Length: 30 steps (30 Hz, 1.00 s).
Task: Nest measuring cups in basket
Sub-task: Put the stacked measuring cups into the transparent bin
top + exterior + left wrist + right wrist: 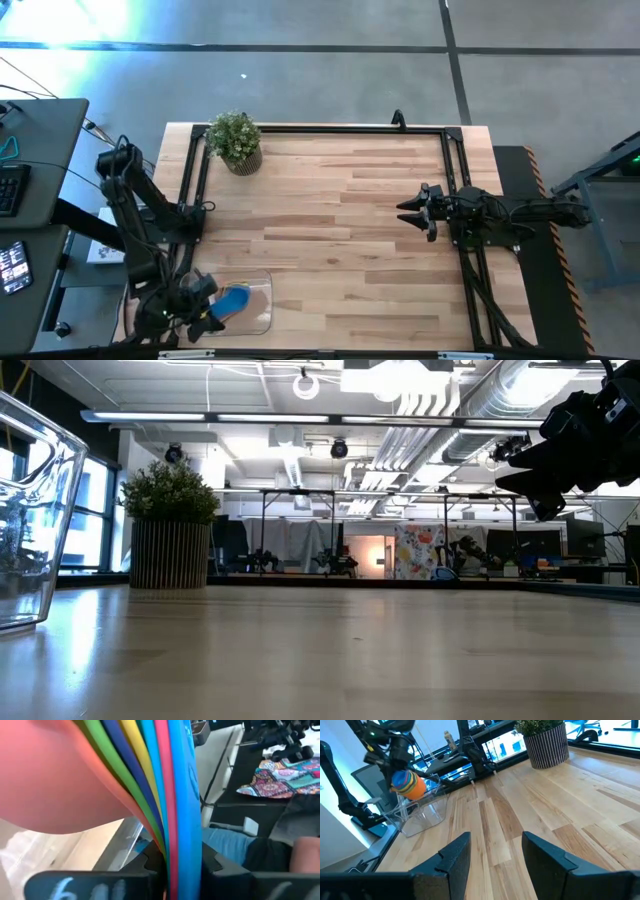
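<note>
- Over the near left corner of the table, in the high view, the left gripper [200, 312] hung at the edge of the clear basket [262, 322], with a patch of blue from the nested measuring cups [235, 298] showing against it; holding them above the bin looked like the set-up for lowering them in. The right gripper [412, 213] waited well apart at the table's right side, and the potted plant [236, 140] stood at the far left corner, clear of the work.
- At table height, in the low view, only the basket's transparent wall [30, 520] showed at the left edge; the cups could not be seen here. The plant [168, 525] sat far back, and the right arm's dark gripper [540, 465] hung high at the right.
- In the left wrist view, the stacked cups [145, 785] filled the picture, their coloured edges packed tight, orange outermost. The jaws were closed nearly to touching on the stack's handles, which I judged kept the set together as one piece.
- In the right wrist view, the right gripper's own fingers [455, 855] stood spread with nothing between them. Across the table, the stack [407, 784] hung in the left gripper [395, 762] just above the basket [420, 817], not yet set down.
</note>
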{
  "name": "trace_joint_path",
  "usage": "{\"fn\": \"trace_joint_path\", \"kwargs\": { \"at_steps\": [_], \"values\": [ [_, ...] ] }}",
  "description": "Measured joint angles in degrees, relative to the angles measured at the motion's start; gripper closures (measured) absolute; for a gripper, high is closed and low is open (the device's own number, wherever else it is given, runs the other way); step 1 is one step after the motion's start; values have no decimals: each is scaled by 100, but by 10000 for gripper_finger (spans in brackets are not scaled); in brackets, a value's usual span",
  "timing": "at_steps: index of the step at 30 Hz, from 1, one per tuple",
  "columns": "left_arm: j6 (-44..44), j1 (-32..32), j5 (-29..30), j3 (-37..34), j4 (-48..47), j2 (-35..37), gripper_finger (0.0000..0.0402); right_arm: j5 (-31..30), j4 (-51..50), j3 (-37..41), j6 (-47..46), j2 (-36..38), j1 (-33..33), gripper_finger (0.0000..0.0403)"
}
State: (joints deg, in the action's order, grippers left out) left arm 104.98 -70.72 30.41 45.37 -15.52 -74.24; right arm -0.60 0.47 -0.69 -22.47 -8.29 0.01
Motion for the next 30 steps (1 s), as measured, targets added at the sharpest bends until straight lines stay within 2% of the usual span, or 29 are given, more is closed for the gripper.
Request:
{"fn": "trace_joint_path", "kwargs": {
  "at_steps": [12, 30],
  "values": [
    [-20, 207, -457, -1100, 1611, 0, 362, 0, 0, 0, 0, 0, 0, 234],
    [90, 1041, -1484, -1801, 2728, 0, 361, 0, 0, 0, -1, 0, 2, 234]
  ]
}}
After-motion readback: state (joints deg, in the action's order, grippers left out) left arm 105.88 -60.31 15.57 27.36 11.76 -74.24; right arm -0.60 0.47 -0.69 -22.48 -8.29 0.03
